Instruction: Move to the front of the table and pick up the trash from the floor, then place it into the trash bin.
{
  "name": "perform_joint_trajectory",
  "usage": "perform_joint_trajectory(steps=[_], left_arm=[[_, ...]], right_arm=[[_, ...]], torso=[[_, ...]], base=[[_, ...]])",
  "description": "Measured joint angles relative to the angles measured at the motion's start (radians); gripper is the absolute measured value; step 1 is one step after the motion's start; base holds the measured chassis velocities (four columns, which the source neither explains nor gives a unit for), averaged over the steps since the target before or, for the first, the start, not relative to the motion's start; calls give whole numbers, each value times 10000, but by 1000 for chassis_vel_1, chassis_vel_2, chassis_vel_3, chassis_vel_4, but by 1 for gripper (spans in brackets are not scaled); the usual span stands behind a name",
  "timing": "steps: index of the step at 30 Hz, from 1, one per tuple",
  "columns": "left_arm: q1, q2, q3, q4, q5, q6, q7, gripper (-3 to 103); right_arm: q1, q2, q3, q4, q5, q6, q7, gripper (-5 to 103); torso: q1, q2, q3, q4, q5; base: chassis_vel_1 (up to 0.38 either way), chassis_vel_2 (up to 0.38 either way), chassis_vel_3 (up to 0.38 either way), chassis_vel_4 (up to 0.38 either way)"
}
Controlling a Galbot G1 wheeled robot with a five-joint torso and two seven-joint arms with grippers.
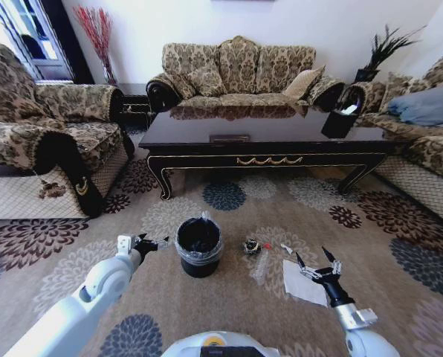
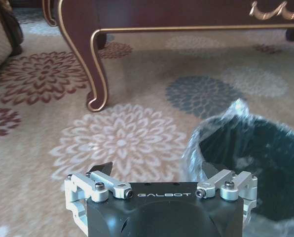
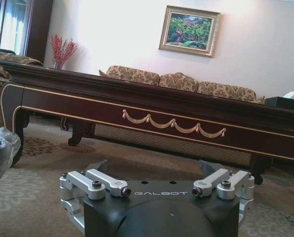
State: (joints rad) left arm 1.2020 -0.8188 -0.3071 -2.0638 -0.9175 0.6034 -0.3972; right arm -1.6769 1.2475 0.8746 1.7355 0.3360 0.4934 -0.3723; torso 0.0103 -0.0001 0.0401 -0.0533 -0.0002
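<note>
Now the right gripper hovers spread wide and empty over the paper sheet, left gripper open and empty beside the trash bin.

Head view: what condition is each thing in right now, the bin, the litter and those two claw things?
trash bin: upright, lined, on the carpet
paper sheet: flat on the carpet
plastic bottle: crushed, lying down
dark wad: crumpled, on the carpet
left end effector: open, beside the bin
right end effector: open, above the paper
</note>
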Motion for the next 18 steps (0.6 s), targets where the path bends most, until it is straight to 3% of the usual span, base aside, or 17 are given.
perform_joint_trajectory(steps=[11,18], left_arm=[[-1077,-568,1110,453,-898,74,-393,100],[-2062,-993,1949,1418,-1754,256,-705,100]], right_arm=[[-87,21,45,-17,18,-3,-10,100],[-41,104,-21,-70,-29,-2,0,100]], torso=[[0,0,0,-1,2],[0,0,0,-1,3]], base=[[0,0,0,0],[0,0,0,0]])
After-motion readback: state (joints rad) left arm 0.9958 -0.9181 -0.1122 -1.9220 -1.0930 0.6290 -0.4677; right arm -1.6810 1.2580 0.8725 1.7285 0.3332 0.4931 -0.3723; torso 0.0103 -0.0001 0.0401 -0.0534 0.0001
